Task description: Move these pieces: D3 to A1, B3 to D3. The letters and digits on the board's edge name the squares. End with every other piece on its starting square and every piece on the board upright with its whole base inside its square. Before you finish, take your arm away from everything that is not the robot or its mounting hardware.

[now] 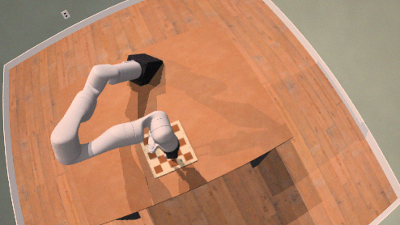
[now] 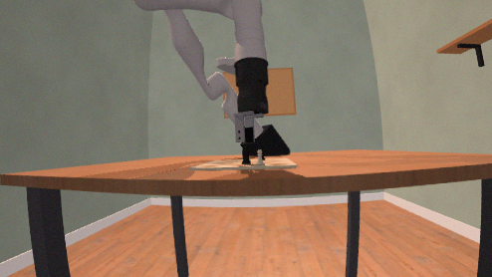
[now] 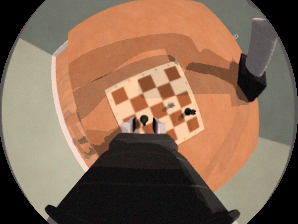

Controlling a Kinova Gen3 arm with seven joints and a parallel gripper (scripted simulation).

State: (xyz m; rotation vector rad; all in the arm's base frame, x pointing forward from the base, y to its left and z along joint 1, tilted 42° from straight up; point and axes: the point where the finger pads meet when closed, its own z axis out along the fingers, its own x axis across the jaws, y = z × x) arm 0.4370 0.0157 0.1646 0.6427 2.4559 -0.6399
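Note:
A small chessboard lies on the wooden table near its front edge. My gripper (image 2: 245, 153) hangs straight down with its fingertips almost on the board. The fingers stand partly open on either side of a small black piece (image 2: 245, 159), which stands upright on its square. The wrist view shows this black piece (image 3: 143, 121) between the fingertips near the middle of the board. A white piece (image 2: 259, 157) stands upright just to the right of the gripper. The wrist view shows another dark piece (image 3: 189, 111) and a white piece (image 3: 192, 124) near the board's right edge. I cannot read the square labels.
The arm's black base (image 1: 145, 68) sits at the far side of the table. The arm's elbow (image 1: 69, 142) reaches out to the left of the board. The table's front edge (image 2: 249, 181) is close to the board. A wall shelf (image 2: 468, 40) hangs at the upper right.

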